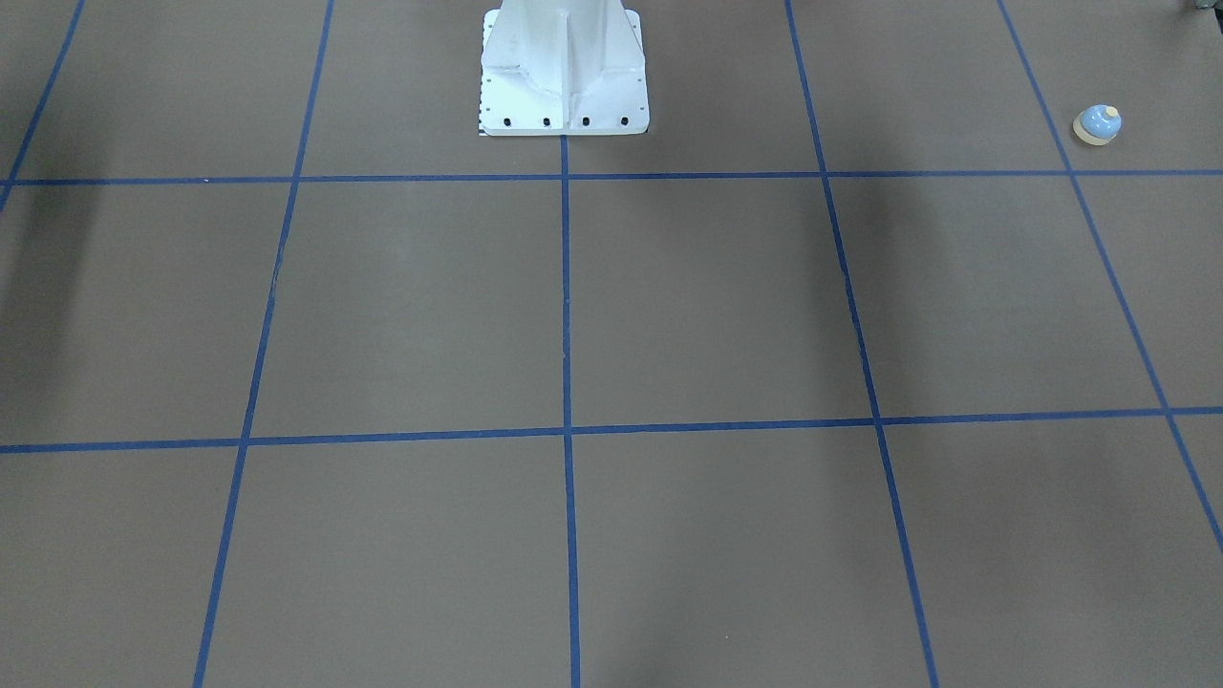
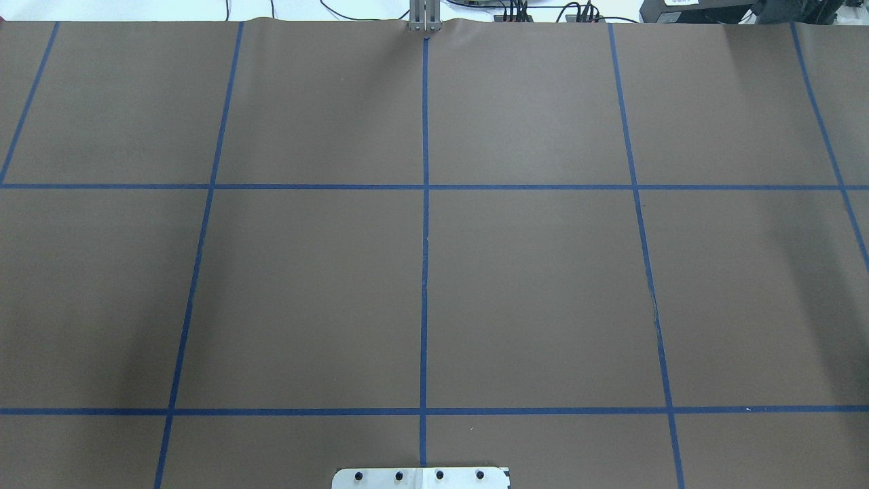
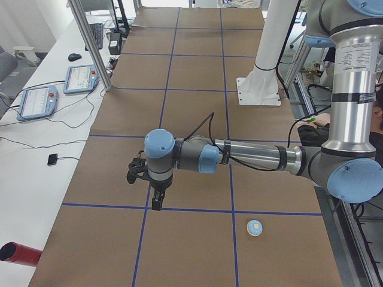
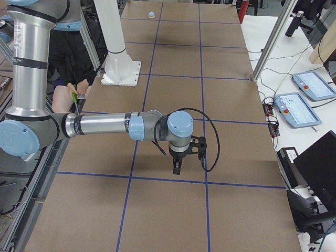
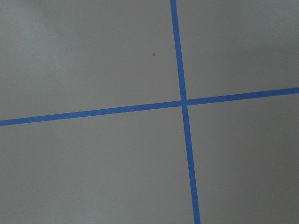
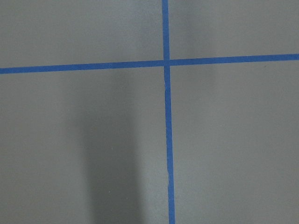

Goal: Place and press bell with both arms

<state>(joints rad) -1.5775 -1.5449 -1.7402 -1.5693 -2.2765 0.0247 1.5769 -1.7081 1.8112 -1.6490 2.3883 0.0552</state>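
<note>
Front view: bell (image 1: pixel 1097 123) — side views add left arm (image 3: pixel 257 156), right arm (image 4: pixel 100 126).

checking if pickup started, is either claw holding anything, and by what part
Nothing held: the bell sits alone on the table, away from the left claw and right claw.

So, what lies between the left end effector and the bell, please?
In the exterior left view, only brown paper and a blue tape line separate the left end effector from the bell.

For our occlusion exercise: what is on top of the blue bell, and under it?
On the bell sits only its cream button. Under it lies the brown table cover; the patch beneath its base is hidden.
</note>
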